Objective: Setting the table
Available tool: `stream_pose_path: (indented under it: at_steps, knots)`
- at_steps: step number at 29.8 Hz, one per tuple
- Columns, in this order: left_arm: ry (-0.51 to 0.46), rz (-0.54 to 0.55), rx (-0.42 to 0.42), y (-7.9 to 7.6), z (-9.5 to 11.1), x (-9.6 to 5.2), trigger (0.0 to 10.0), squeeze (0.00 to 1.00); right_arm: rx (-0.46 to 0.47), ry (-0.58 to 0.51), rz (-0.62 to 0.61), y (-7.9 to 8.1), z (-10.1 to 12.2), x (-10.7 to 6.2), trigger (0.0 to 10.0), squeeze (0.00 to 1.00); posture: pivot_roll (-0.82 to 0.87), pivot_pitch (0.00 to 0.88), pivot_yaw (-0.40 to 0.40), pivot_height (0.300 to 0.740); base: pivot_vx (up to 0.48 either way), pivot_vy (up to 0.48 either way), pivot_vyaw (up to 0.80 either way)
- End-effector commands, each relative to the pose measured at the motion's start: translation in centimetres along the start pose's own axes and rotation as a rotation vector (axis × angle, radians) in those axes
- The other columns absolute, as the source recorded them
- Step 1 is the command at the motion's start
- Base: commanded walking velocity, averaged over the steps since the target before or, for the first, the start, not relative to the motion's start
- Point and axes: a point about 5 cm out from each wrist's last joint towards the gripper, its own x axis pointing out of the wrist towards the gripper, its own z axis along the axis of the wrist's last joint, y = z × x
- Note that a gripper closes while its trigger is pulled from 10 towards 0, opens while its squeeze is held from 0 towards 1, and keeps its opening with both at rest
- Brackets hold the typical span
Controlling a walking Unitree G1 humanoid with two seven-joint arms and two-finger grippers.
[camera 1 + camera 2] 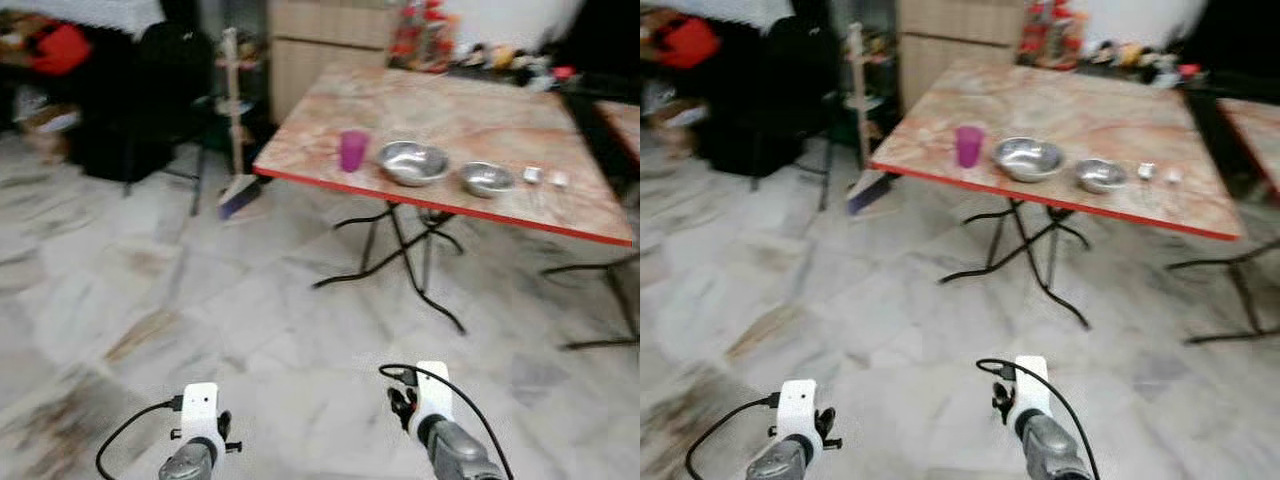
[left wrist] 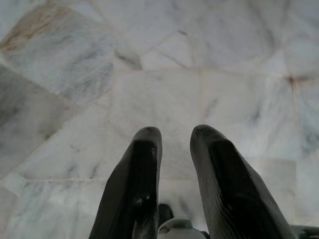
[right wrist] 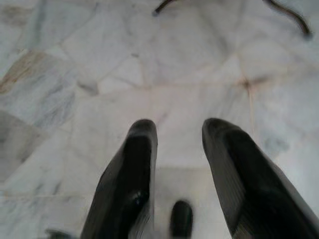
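Table (image 1: 480, 125) is seen well ahead, across marble floor (image 1: 250, 330). Along its near red edge, L to R: purple cup (image 1: 353, 150), large steel bowl (image 1: 412, 162), small steel bowl (image 1: 486, 179), two small items too blurred to ID. Left gripper (image 2: 174, 133) & right gripper (image 3: 178, 128) are held low over floor, far from tableware; both sets of fingers are parted w/ nothing between.

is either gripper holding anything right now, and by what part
Nothing is held. The left gripper and the right gripper both hang open over the bare marble floor, with nothing between the fingers.
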Motion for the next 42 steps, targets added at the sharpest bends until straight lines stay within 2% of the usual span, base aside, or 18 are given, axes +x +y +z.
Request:
stream_pose_path:
  at_steps: [1,7,13,42]
  knots:
    - [0.008,-0.007,-0.021,-0.27,-0.17,-0.02,10.0,0.0,-0.005,0.005,-0.013,-0.46,0.06,-0.07,10.0,0.0,0.13,0.0,-0.015,0.74,0.0,0.0,-0.8]
    - [0.007,-0.005,-0.028,-0.28,-0.19,-0.03,10.0,0.0,0.006,0.002,-0.015,-0.45,0.02,-0.08,10.0,0.0,0.13,0.0,-0.016,0.74,0.0,0.0,-0.8]
    - [0.003,-0.009,-0.044,-0.27,0.01,0.05,10.0,0.0,0.019,-0.02,-0.033,-0.72,0.42,-0.07,10.0,0.0,0.13,0.0,-0.018,0.74,0.04,0.0,0.0]
    - [0.003,-0.02,-0.019,-0.07,0.2,0.1,10.0,0.0,0.007,-0.012,-0.059,-0.99,0.28,-0.13,10.0,0.0,0.12,0.0,-0.005,0.74,0.342,0.0,-0.06]
